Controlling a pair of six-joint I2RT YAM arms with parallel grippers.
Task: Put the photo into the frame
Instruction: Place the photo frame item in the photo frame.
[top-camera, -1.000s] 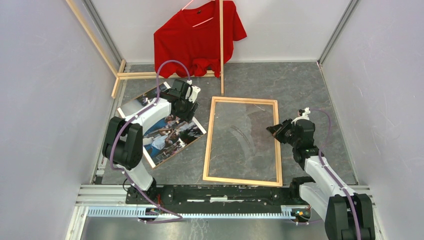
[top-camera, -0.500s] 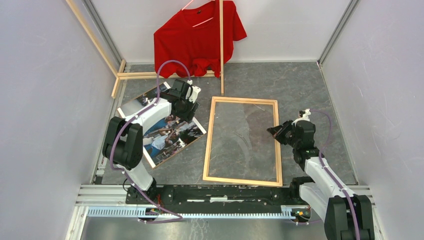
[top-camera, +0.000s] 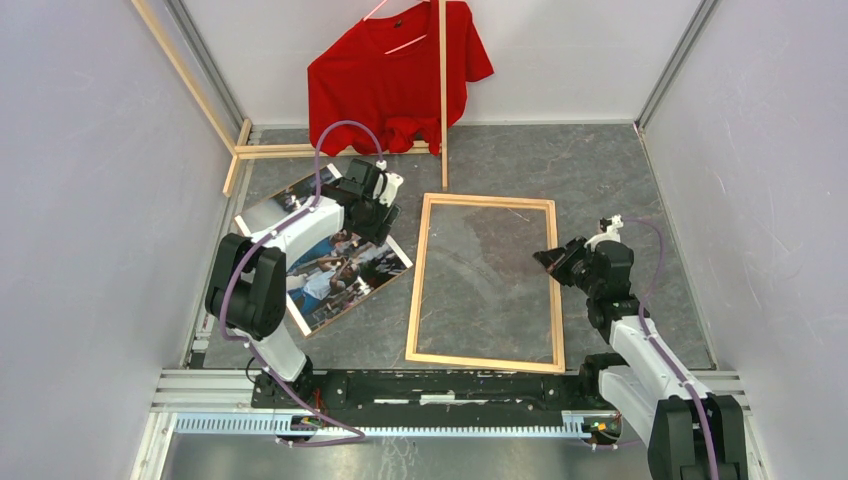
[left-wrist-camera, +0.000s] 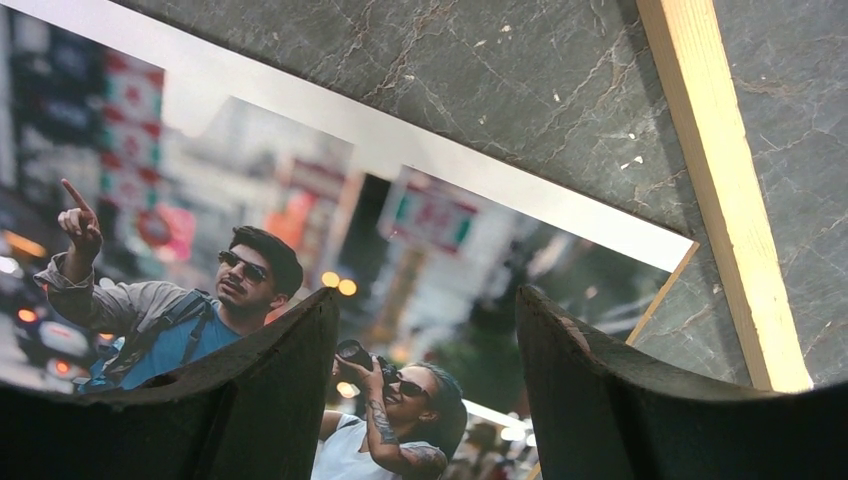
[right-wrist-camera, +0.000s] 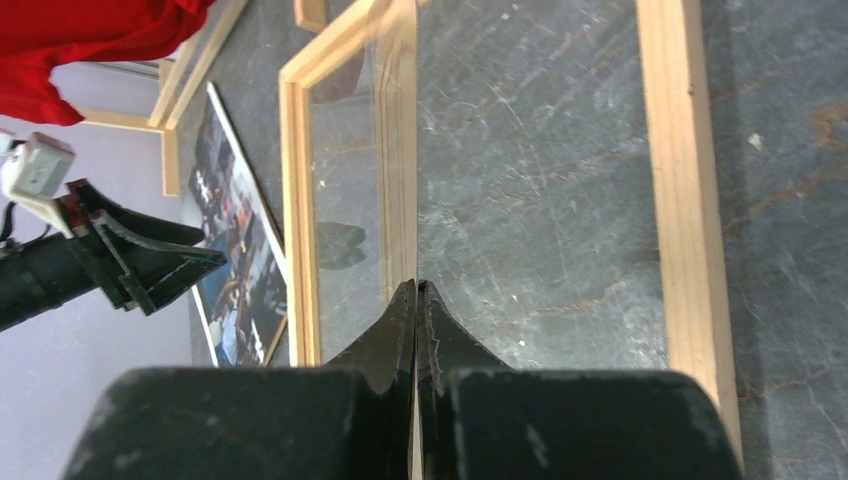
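Moved: right arm nudged slightly, rest unchanged | right fingers (right-wrist-camera: 405, 320) clenched on raised clear sheet's edge, by frame (top-camera: 415, 290) right rail | left fingers (left-wrist-camera: 285, 385) spread above photo (top-camera: 345, 275), flat on grey table (top-camera: 600, 170) left of frame | far wall: red shirt (top-camera: 390, 80), wood slats (top-camera: 290, 151)

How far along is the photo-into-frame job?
Done: the frame's clear sheet is gripped and lifted; the photo lies face up left of the frame, outside it. In hand: left pincer open above the photo's edge, right pincer shut on the sheet's edge by the frame's right strip. Left: grip, carry, seat the photo.
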